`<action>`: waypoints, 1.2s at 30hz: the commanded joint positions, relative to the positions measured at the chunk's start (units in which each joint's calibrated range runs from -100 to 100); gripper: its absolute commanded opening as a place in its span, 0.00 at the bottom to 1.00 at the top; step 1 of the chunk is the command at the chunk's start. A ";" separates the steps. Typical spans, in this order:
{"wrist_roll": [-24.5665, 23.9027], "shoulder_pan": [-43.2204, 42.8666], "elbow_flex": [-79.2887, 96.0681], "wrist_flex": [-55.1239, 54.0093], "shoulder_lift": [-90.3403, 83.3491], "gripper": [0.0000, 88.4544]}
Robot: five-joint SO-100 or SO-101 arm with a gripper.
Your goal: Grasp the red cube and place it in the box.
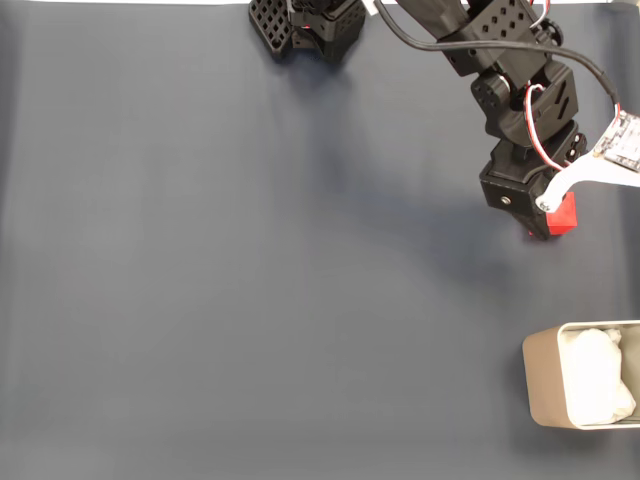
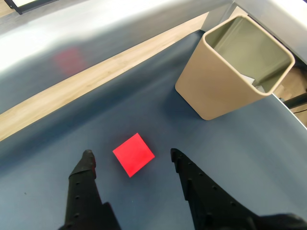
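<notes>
Dark blue bench (image 1: 250, 300), claw (image 2: 132, 155) spread wide above red cube (image 2: 134, 154), cube lying between the fingertips, box (image 2: 225, 86) near beyond. Likely light, rigid, matte; best pinched across two opposite flat faces, squarely, to avoid twisting.

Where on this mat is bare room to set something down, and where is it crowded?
In the fixed view, the dark mat lies bare across its left and centre, from the arm's base down to the bottom edge. The right side is crowded: the open gripper straddles the red cube, with the box below, and a modest bare strip between them.
</notes>
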 commanded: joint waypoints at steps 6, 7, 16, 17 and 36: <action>-0.78 -1.32 -4.56 -0.53 1.87 0.42; -1.03 -1.39 -5.19 -0.37 2.30 0.42; -1.86 -2.38 -6.38 -0.45 4.38 0.42; -1.95 -2.45 -6.38 -0.53 4.64 0.42; -2.54 -2.88 -6.38 -1.11 7.50 0.42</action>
